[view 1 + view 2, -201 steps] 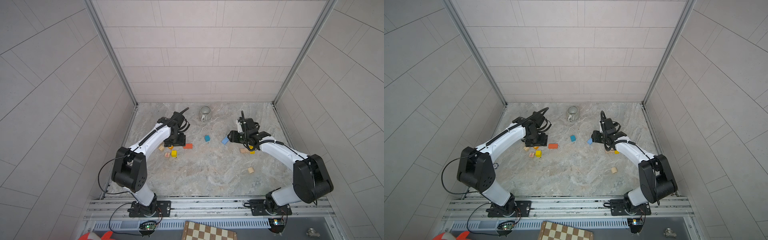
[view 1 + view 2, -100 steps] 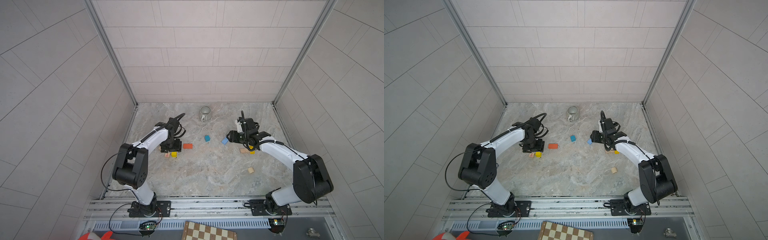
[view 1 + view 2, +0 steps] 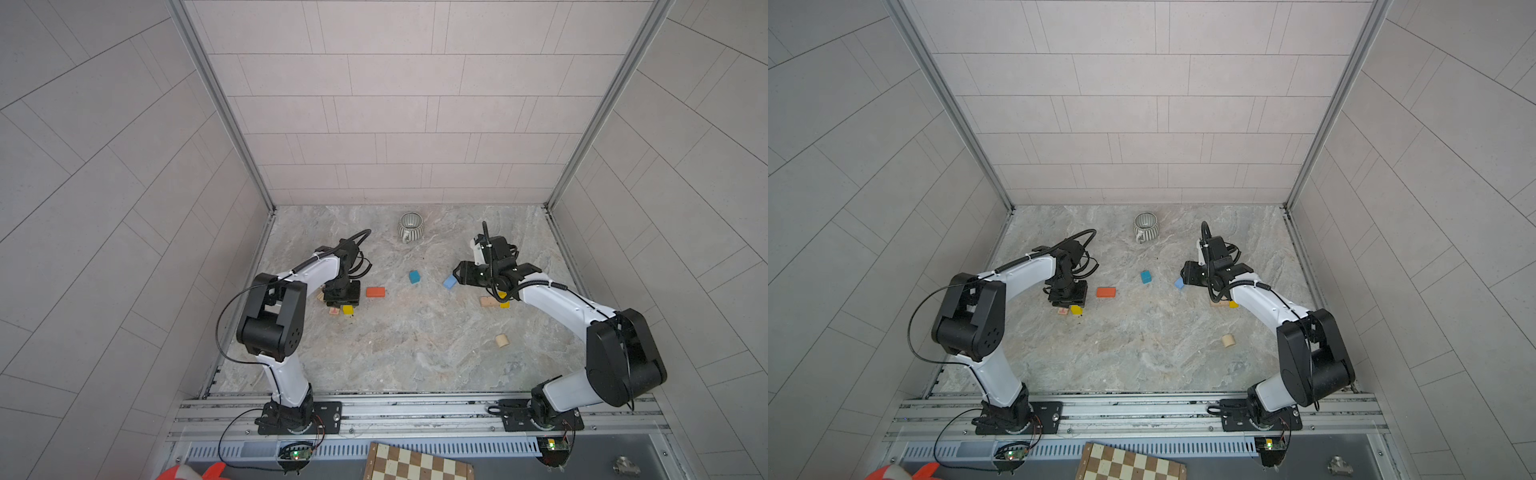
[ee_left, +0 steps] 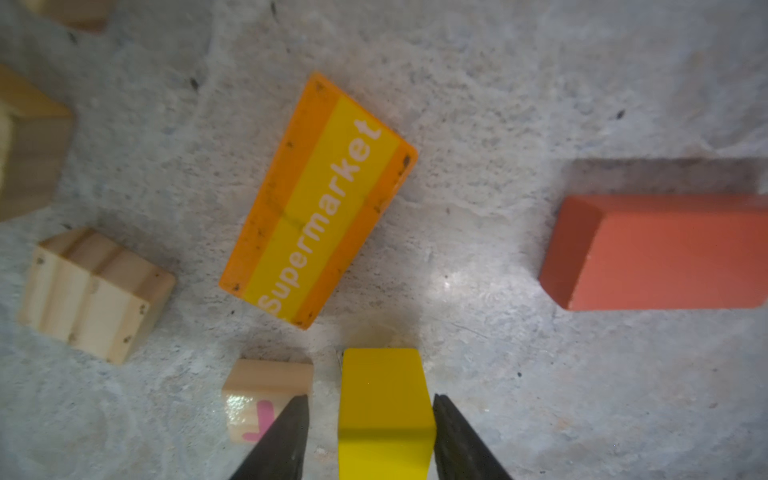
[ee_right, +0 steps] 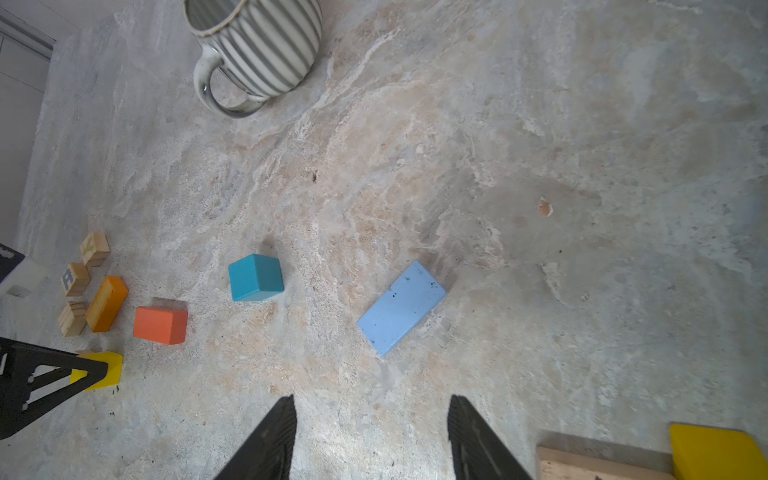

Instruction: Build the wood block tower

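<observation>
Two states: left pincer (image 4: 370,399) narrow, straddling yellow block (image 4: 384,374), unclamped; right pincer (image 5: 372,399) half-open, empty.

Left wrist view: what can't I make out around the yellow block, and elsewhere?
- Yellow block: near end cut off by the left wrist view's edge; depth in the left gripper unseen.
- Lettered cube: a jaw covers part of its pink letter, left wrist view.
- Supermarket brick: hidden under the left gripper in both top views.
- Plain wood brick: cut off by the right wrist view's edge.
</observation>
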Controlling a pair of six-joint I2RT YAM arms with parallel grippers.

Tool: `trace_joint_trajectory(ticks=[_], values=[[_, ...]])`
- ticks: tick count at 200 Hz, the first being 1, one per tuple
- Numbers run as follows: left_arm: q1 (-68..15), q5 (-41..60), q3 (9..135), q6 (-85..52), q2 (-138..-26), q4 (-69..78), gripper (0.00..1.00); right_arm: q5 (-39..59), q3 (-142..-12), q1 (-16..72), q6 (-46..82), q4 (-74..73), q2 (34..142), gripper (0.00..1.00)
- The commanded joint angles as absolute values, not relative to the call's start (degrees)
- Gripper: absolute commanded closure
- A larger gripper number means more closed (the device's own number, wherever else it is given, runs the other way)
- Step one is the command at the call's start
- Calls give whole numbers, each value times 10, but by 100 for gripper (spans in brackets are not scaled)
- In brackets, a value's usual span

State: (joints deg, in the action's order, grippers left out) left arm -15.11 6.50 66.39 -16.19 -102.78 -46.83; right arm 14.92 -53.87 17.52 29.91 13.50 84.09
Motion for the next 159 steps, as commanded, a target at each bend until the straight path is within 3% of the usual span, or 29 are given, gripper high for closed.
trace_joint_trajectory(ticks=[1,57,112,159], values=[[-148,60,661,-161,-1032,-473,50,152,-530,177,306,128,826,40],[-148,57,653,-172,-1016,-474,65,154,-528,179,308,127,822,40],[-161,54,683,-216,-961,-518,67,152,-528,180,307,127,825,40],[-212,77,798,-266,-947,-573,66,157,-529,172,314,127,837,40]])
